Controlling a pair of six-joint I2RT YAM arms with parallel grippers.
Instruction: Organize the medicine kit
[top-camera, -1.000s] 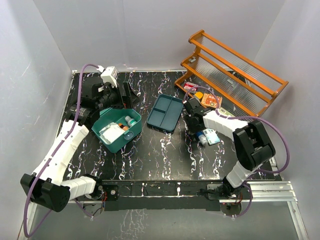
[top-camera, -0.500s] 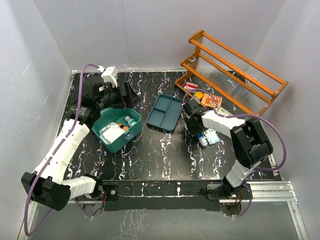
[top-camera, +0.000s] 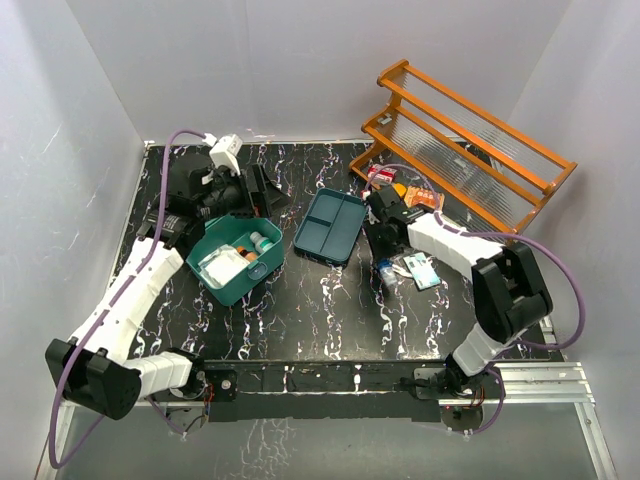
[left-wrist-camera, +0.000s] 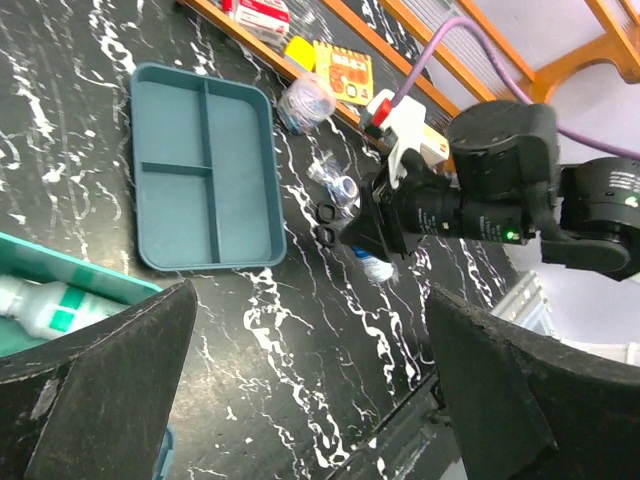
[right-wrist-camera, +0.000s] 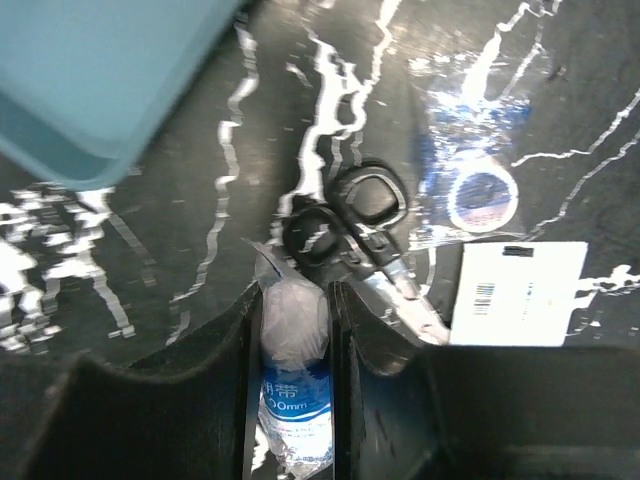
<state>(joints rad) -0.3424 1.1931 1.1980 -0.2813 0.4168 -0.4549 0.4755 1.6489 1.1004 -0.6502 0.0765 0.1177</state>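
Note:
The medicine kit (top-camera: 235, 263), a teal-green box, stands open at the left with a bottle (top-camera: 262, 241) and white packs inside. Its corner (left-wrist-camera: 70, 285) shows in the left wrist view. My left gripper (top-camera: 257, 190) hovers behind the kit, open and holding nothing, its wide-set fingers (left-wrist-camera: 100, 390) framing bare table. My right gripper (right-wrist-camera: 295, 290) is low over the table, right of the divided tray (top-camera: 330, 226). It is shut on a plastic-wrapped bandage roll (right-wrist-camera: 295, 365) with a blue label. Black-handled scissors (right-wrist-camera: 348, 218) lie just past its fingertips.
An orange tiered rack (top-camera: 470, 140) stands at the back right, with boxes and packets (top-camera: 420, 200) along its foot. A wrapped tape roll (right-wrist-camera: 481, 199) and a white card (right-wrist-camera: 516, 294) lie right of the scissors. White walls close in the table.
My right gripper's jaws have closed in on the wrapped roll, and the arm has shifted slightly toward the tray. My left arm has barely moved.

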